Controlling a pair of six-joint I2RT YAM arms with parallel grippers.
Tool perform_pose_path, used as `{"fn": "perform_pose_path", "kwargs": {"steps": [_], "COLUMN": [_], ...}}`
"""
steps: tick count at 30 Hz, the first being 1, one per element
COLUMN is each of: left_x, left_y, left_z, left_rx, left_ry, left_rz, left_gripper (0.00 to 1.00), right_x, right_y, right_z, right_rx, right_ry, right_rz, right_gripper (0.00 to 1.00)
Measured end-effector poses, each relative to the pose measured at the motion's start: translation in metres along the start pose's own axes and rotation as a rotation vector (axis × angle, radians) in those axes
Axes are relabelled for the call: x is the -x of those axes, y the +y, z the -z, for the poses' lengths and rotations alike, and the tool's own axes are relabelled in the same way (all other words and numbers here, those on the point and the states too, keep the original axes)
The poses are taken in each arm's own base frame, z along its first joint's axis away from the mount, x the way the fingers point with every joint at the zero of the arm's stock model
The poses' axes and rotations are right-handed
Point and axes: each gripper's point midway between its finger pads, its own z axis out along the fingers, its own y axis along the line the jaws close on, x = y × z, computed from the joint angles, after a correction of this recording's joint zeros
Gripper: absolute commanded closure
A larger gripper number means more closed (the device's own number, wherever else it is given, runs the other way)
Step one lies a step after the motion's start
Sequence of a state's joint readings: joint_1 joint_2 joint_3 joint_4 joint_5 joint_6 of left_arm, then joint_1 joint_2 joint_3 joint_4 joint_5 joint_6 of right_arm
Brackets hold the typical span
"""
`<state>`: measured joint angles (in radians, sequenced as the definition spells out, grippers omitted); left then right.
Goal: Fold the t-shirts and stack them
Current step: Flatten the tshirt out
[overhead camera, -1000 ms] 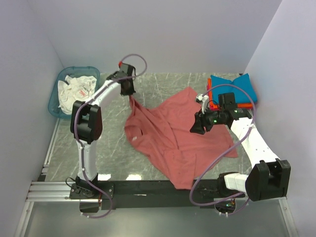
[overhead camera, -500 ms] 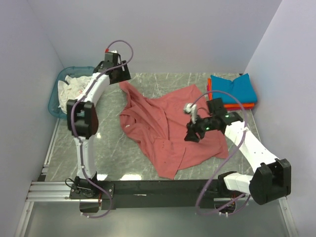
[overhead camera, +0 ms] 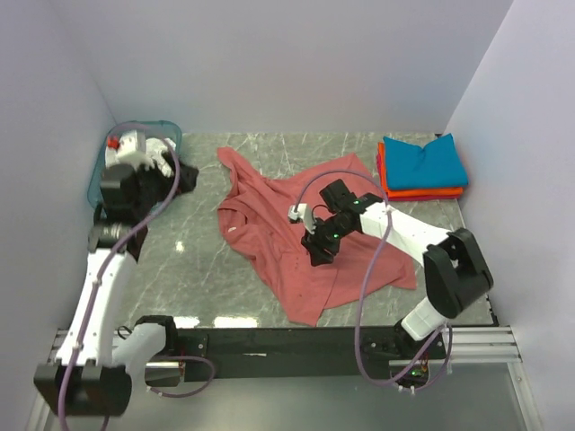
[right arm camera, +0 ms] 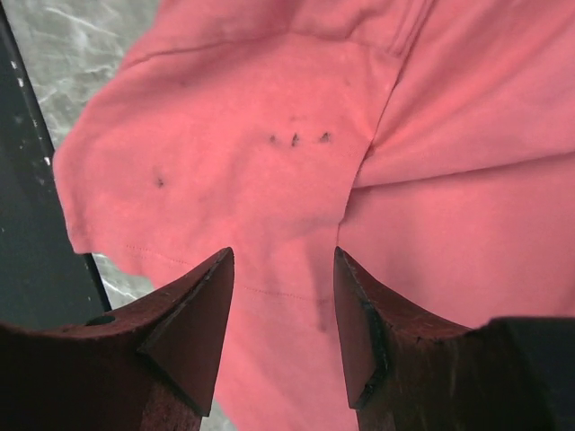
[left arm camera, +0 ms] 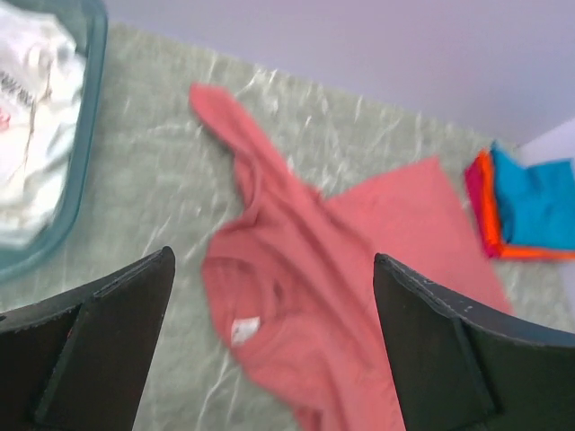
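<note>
My left gripper [left arm camera: 271, 260] stood with its jaws spread wide and nothing between them, raised above the table's left side beside the teal plastic basket [overhead camera: 97, 180], which held white cloth [left arm camera: 27, 171]. Bare marble table [overhead camera: 180, 269] lay open between that gripper and the work.

My right gripper [right arm camera: 283, 260] hung low over the dusty-red t-shirt [overhead camera: 296, 233], jaws about half apart. I saw only flat cloth and one crease in the gap, and no grip on it. The shirt's near corner ended just short of the black front rail [overhead camera: 269, 346], with a thin strip of marble showing there.

The red shirt lay crumpled at mid-table. Its collar and white neck label [left arm camera: 244, 330] faced the left side, and the body ran rightward, its long axis slanting slightly toward the near right. One narrow tongue pointed to the far left.

The folded teal-blue t-shirt [overhead camera: 424, 162] sat on the orange one [overhead camera: 422, 191] at the far right corner, apart from the red shirt.
</note>
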<state>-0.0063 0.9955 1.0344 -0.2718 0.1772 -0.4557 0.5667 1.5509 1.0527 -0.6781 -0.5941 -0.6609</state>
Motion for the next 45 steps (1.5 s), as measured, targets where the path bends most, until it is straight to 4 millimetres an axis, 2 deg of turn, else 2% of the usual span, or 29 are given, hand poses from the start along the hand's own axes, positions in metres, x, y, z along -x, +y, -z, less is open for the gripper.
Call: {"fn": "perform_pose_path", "kwargs": {"steps": [4,7,10,14,28,37,45], "left_x": [-0.055,-0.077,-0.066,-0.054,-0.059,-0.059,-0.059], "left_y": [0.027,0.042,0.041,0.041,0.045,0.045,0.045], "left_z": [0.026,0.042,0.053,0.056,0.052,0.052,0.052], "left_rx": [0.05,0.091,0.1,0.112,0.128,0.128,0.127], "left_ry": [0.045,0.043,-0.025,-0.072,-0.051,-0.05,-0.049], "left_rz": [-0.028,-0.051,-0.079,-0.087,-0.084,-0.084,-0.083], "left_gripper": [0.01,0.01,0.0,0.01,0.0,0.01,0.01], "right_x": [-0.005,0.001,0.007,0.005,-0.007,-0.011,-0.009], "right_y": [-0.005,-0.012,-0.014,-0.011,-0.006,-0.017,-0.022], "right_z": [-0.014,-0.021,-0.027,-0.033,-0.044,-0.041,-0.039], "right_rx": [0.022,0.04,0.066,0.108,0.162,0.102,0.083], "right_ry": [0.05,0.056,0.051,0.06,0.094,0.116,0.107], "right_rz": [-0.063,-0.082,-0.094,-0.111,-0.134,-0.128,-0.124], "right_gripper": [0.45,0.45,0.46,0.47,0.5,0.46,0.47]}}
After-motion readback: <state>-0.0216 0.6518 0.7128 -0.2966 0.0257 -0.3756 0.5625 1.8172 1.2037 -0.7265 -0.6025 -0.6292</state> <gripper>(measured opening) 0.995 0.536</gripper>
